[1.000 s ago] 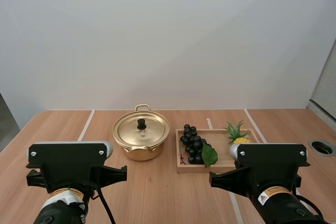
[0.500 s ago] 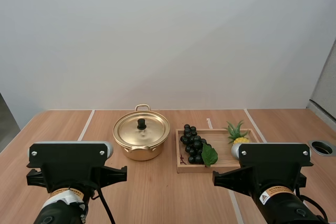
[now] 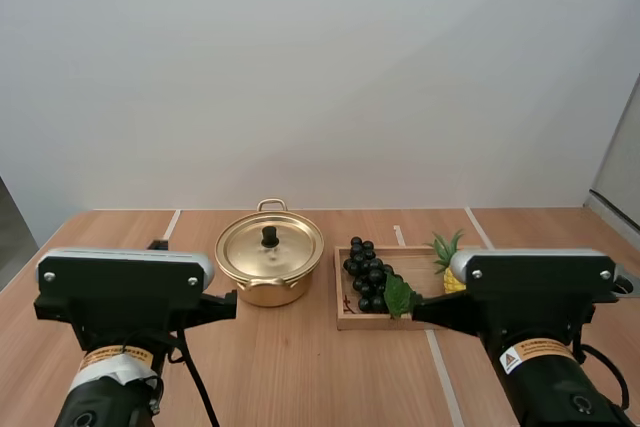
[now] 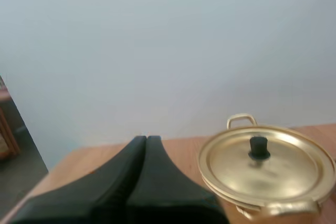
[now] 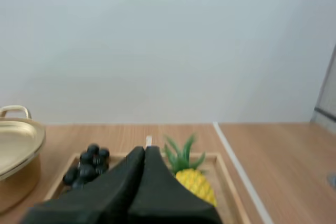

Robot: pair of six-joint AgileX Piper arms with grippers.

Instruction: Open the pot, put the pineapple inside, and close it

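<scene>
A gold pot [image 3: 269, 265] stands at the table's middle with its lid on, black knob [image 3: 269, 236] up. The small pineapple [image 3: 448, 262] lies at the right end of a wooden tray [image 3: 345, 319], partly behind my right arm [image 3: 535, 292]. My left arm [image 3: 125, 297] is near the front, left of the pot. In the left wrist view my left gripper [image 4: 146, 139] is shut on nothing, short of the pot [image 4: 268, 163]. In the right wrist view my right gripper [image 5: 145, 150] is shut and empty, its tip just before the pineapple [image 5: 195, 181].
A bunch of dark grapes [image 3: 367, 275] with a green leaf fills the tray's left half, between pot and pineapple. In the right wrist view the grapes [image 5: 86, 169] lie between the pot [image 5: 16, 150] and the fingers. Pale lines run across the wooden tabletop.
Both arms have risen and moved forward a little. The right arm now hides the right side of the pineapple. Pot, tray and fruit have not moved.
</scene>
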